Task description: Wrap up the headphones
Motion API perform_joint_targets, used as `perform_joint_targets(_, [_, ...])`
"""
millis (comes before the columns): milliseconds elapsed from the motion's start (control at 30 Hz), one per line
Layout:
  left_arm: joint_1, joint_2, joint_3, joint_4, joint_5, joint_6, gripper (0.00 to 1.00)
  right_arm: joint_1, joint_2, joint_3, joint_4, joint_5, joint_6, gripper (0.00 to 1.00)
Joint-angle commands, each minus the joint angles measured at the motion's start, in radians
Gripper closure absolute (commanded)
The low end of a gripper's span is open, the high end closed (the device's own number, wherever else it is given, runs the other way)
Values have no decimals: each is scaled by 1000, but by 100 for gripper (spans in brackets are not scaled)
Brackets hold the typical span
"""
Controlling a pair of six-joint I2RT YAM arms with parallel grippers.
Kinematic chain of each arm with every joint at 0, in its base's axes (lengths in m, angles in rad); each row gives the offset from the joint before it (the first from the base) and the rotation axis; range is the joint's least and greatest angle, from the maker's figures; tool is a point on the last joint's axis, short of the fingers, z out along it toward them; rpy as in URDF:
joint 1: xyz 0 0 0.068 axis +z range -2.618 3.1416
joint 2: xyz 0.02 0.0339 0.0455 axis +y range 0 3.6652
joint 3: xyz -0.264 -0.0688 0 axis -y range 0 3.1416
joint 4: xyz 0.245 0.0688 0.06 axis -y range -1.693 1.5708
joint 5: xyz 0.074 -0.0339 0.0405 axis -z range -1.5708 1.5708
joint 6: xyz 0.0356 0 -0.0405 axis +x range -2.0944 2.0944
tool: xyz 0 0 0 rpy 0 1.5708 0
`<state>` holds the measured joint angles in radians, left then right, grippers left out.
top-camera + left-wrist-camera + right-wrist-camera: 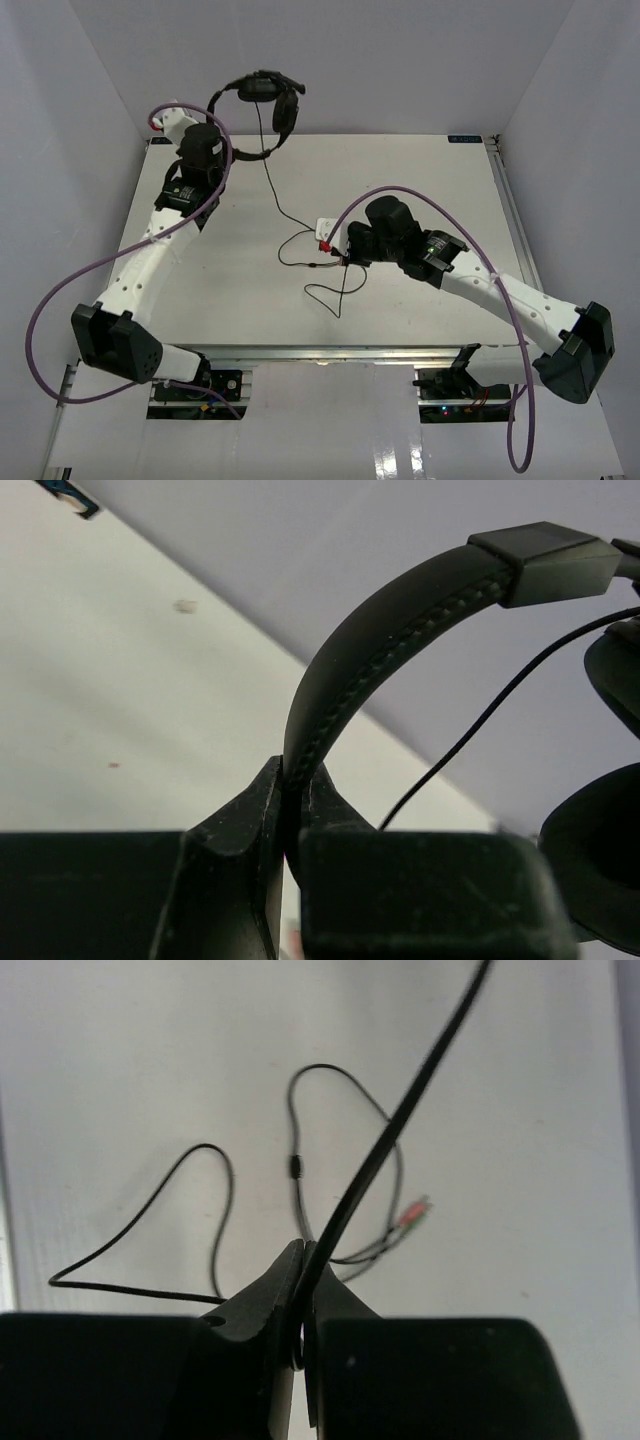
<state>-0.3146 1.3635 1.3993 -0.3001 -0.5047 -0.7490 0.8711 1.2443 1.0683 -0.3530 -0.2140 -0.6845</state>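
The black headphones [262,98] hang above the table's far edge, one earcup [287,112] facing down. My left gripper [220,108] is shut on the padded headband [400,620], which rises from between the jaws [295,780]. An earcup [600,860] shows at the right. The thin black cable [270,180] drops to the table and loops near the middle. My right gripper [343,252] is shut on this cable [400,1110], which runs up out of its closed jaws [303,1255]. Slack loops [215,1190] and the pink and green plugs [412,1214] lie on the table beyond.
The white table [220,290] is boxed in by pale walls on three sides, with a metal rail [508,200] along its right edge. Purple arm cables [60,300] arc beside both arms. A small white patch [327,227] sits by the right gripper.
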Motion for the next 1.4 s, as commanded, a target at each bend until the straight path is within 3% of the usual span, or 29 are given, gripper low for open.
perform_joint_targets(0, [-16, 42, -117, -2, -98, 249, 100, -10, -58, 128, -81, 240, -150, 92])
perform_joint_targets(233, [-55, 17, -360, 88, -22, 425, 100, -28, -46, 259, -86, 257, -167, 92])
perform_joint_targets(433, [-98, -13, -434, 107, 21, 433, 100, -30, -29, 298, -134, 109, -140, 92])
perform_joint_targets(633, [-98, -13, -345, 66, 38, 282, 100, -29, -57, 249, -254, -121, -219, 92])
perform_joint_targets(833, [-98, 113, -177, -17, 79, 162, 100, -29, -76, 254, -368, -280, -309, 92])
perform_joint_targets(1367, [-162, 334, -58, -25, 157, -86, 100, -25, -28, 308, -315, -265, -245, 92])
